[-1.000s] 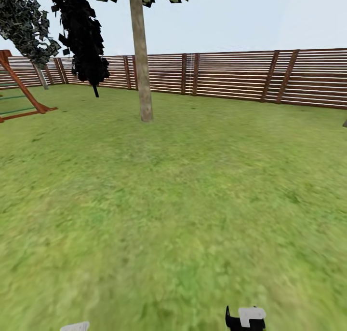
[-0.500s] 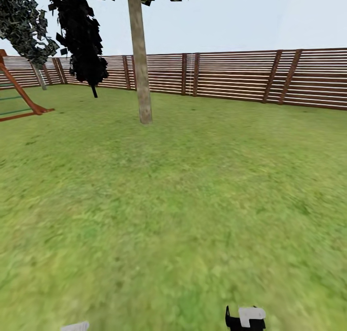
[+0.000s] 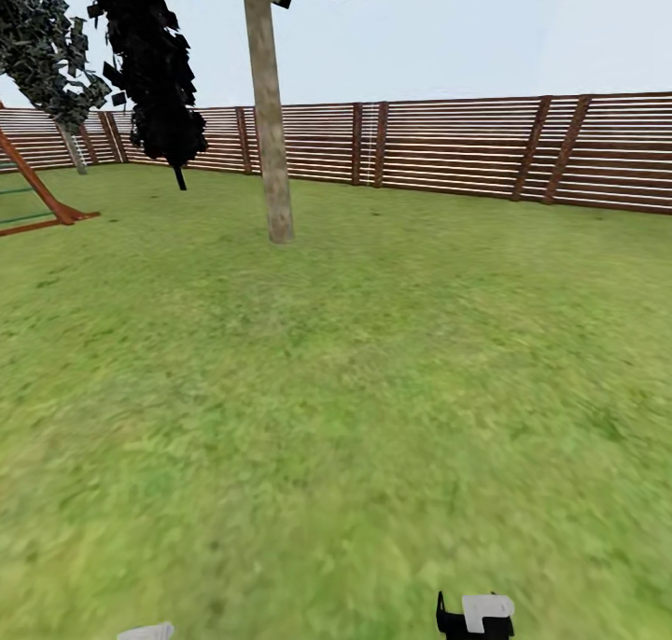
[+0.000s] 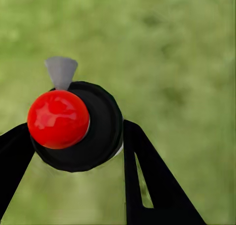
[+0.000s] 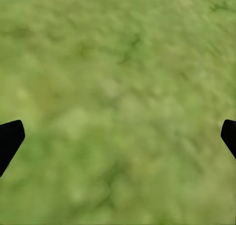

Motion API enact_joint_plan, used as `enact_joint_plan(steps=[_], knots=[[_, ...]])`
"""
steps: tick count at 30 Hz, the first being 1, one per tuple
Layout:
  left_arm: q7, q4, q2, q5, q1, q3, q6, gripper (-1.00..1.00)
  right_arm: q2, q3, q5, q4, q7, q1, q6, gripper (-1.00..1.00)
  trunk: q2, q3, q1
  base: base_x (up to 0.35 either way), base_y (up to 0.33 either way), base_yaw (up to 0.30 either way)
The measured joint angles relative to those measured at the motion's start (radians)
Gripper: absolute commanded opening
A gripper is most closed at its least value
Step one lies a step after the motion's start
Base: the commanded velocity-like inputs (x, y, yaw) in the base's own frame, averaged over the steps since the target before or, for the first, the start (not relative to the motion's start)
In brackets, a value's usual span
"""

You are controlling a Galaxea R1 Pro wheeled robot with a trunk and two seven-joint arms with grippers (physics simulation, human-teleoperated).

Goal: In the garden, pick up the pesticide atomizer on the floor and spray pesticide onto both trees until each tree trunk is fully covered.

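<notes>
The pesticide atomizer (image 4: 98,136), with a black round cap, a red knob and a grey nozzle, sits between the black fingers of my left gripper (image 4: 73,141), which is shut on it over blurred grass. One tree stands ahead and slightly left on the lawn, its thick mottled grey-brown tree trunk (image 3: 270,146) rising out of the picture's top. It is several metres from me. My right gripper (image 5: 118,136) is open, its two fingertips wide apart with nothing but grass between them.
A brown slatted fence (image 3: 467,146) closes off the back of the lawn. Two thin-trunked dark trees (image 3: 149,62) stand at the far left beside a red-brown swing frame (image 3: 42,192). Green lawn (image 3: 355,388) stretches between me and the trunk.
The whole head view has shifted slightly, so the camera has moved: the trunk's base sits a little lower and the swing frame further left. Both arms keep their places in the picture.
</notes>
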Motion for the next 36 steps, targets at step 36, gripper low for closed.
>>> enact_joint_plan(steps=[36], knots=[[-0.002, 0.002, -0.001, -0.004, 0.005, 0.0, 0.0, -1.0, -0.002, 0.0, -0.001, 0.0, 0.0, 0.0, 0.0, 1.0, 0.0, 0.0, 0.0, 0.339, 0.0, 0.0]])
